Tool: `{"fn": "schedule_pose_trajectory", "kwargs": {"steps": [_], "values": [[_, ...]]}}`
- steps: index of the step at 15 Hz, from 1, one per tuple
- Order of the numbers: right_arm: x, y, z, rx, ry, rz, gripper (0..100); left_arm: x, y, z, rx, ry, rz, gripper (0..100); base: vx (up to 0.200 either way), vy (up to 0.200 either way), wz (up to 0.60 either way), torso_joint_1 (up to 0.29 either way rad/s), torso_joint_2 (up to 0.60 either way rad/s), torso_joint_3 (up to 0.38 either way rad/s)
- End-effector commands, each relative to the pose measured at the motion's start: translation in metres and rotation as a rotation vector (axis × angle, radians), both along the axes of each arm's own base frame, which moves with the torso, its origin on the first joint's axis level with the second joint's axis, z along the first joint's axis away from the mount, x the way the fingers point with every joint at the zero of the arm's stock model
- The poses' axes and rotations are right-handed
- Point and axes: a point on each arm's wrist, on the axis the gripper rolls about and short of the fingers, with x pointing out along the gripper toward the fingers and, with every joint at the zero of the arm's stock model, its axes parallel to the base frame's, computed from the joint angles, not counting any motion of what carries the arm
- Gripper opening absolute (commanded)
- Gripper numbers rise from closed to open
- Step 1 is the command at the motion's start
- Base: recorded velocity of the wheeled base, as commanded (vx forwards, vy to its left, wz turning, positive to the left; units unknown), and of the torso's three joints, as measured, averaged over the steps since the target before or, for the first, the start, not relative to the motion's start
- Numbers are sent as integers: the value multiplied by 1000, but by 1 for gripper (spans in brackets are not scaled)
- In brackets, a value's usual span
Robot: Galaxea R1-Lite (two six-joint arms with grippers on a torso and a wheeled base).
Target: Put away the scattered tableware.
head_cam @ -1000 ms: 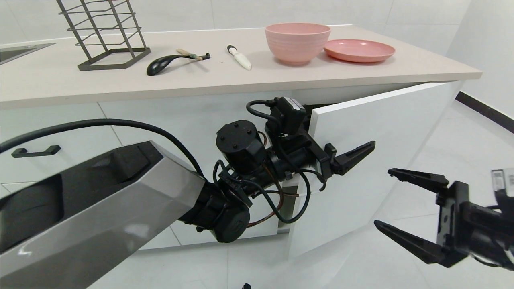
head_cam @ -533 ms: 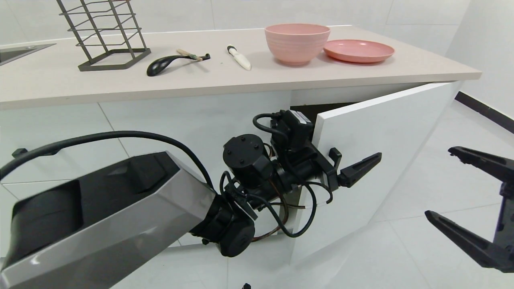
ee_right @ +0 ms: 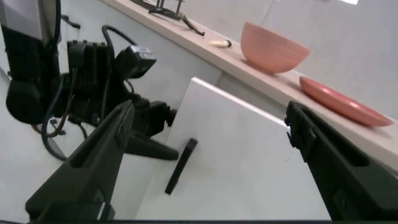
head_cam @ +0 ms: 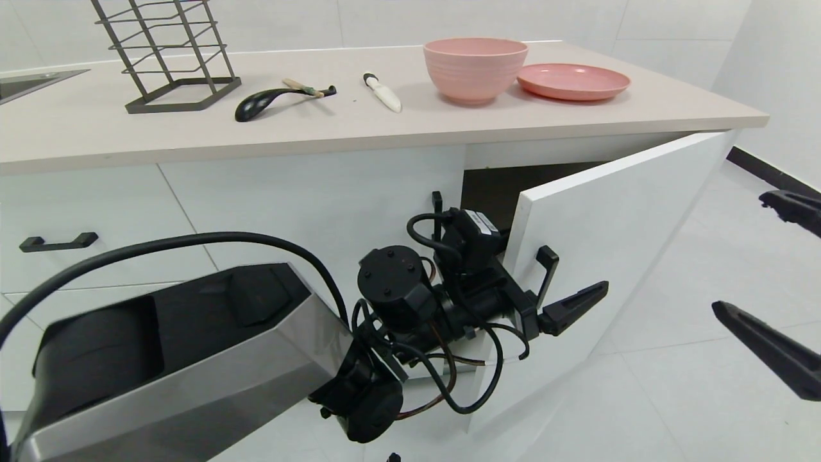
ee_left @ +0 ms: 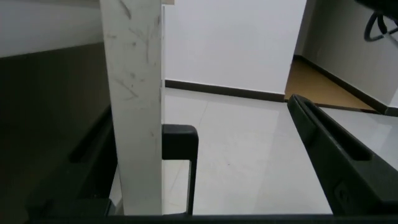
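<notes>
Tableware: spoon (head_cam: pixel 269 101), bowl (head_cam: pixel 474 69) and plate (head_cam: pixel 573 81) on the countertop (head_cam: pixel 96 135), well above both grippers
Left gripper (ee_left: pixel 199 112): jaws wide, straddling the cabinet door (head_cam: pixel 628 212) edge beside its handle (head_cam: pixel 545 273); probably to swing it open for stowing
Right gripper (head_cam: pixel 779 277): spread wide, empty; off the door's outer face, clear of it

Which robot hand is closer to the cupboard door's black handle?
Left. The left gripper straddles the door edge beside the handle; the right gripper hangs farther out, clear of the door.
</notes>
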Motion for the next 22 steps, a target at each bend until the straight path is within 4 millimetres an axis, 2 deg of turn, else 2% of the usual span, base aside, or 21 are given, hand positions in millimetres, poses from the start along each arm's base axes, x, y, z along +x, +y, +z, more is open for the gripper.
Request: {"fn": "schedule_pose_trajectory", "kwargs": {"steps": [1,8,14,17,22], "values": [[-1,0,7,6,-33,0,100,-5,-5,-4,9,7,-16,100,0,0,0,0,0,0],[-3,-1,20,17,-95,-3,100,-41,-32,-14,21,39,-106,100,0,0,0,0,0,0],[-5,-1,26,22,-125,-5,100,-51,-42,-24,37,51,-138,100,0,0,0,0,0,0],[-5,-1,35,30,-163,-6,100,-57,-47,-27,43,54,-155,100,0,0,0,0,0,0],[-5,-2,37,32,-169,-7,100,-73,-58,-34,53,58,-199,100,0,0,0,0,0,0]]}}
